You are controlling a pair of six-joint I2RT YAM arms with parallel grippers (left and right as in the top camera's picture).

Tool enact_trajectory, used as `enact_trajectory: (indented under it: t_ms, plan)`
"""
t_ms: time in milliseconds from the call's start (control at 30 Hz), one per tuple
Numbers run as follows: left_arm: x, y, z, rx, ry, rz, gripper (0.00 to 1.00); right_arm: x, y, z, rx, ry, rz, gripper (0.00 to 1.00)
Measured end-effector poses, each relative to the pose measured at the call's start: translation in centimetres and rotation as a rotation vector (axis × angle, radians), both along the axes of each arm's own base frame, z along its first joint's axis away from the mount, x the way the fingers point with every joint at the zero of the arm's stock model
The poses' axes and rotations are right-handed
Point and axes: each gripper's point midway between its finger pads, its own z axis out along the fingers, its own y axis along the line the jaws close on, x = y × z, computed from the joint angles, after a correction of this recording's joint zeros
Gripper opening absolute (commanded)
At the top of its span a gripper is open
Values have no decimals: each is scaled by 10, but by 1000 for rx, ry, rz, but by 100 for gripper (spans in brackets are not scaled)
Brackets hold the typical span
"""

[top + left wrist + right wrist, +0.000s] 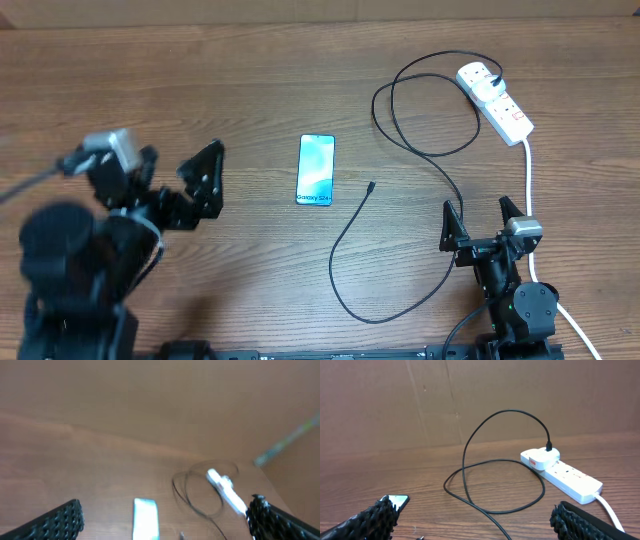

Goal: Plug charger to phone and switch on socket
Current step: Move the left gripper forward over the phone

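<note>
wooden table (200, 60) from above: the phone (315, 169) lies flat mid-table, screen lit. the charger (345, 240) has its small connector loose near the phone, not inserted, and its far end sits in the socket (497, 102). the left gripper (166, 505) and right gripper (476, 206) gape wide, empty. plugging in and switching on seem still to do.

We find the left wrist view blurred: the phone (145, 519) is a pale smear cut by the picture's bottom edge, the socket (227, 492) a streak. From overhead, the socket's switches are too small to read; its white cord (528, 180) leaves the picture.
</note>
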Motion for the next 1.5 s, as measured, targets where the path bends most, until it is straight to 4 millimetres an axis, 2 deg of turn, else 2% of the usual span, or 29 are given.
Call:
enact_trajectory:
  t_ms: [133,233,500,767,867,1100,1233,1367,1500]
  plan:
    - [14,-21,-4,-26,48,-131,100,0,0,0,0,0,0,100]
    - [21,-30,-14,-47,91,-184,100,0,0,0,0,0,0,100]
    - [23,-48,-36,-35,254,-228,100,0,0,0,0,0,0,100]
    - [24,-70,-40,211,465,-174,100,0,0,0,0,1,0,100]
    - [36,-79,-42,326,487,-138,100,0,0,0,0,0,0,100]
    - [39,-107,-65,357,556,-217,100,0,0,0,0,0,0,100]
    - [42,-116,-77,335,609,-232,100,0,0,0,0,0,0,100]
    - [37,-121,-88,317,675,-253,100,0,0,0,0,0,0,100]
    - [35,-124,-108,317,771,-253,100,0,0,0,0,0,0,100]
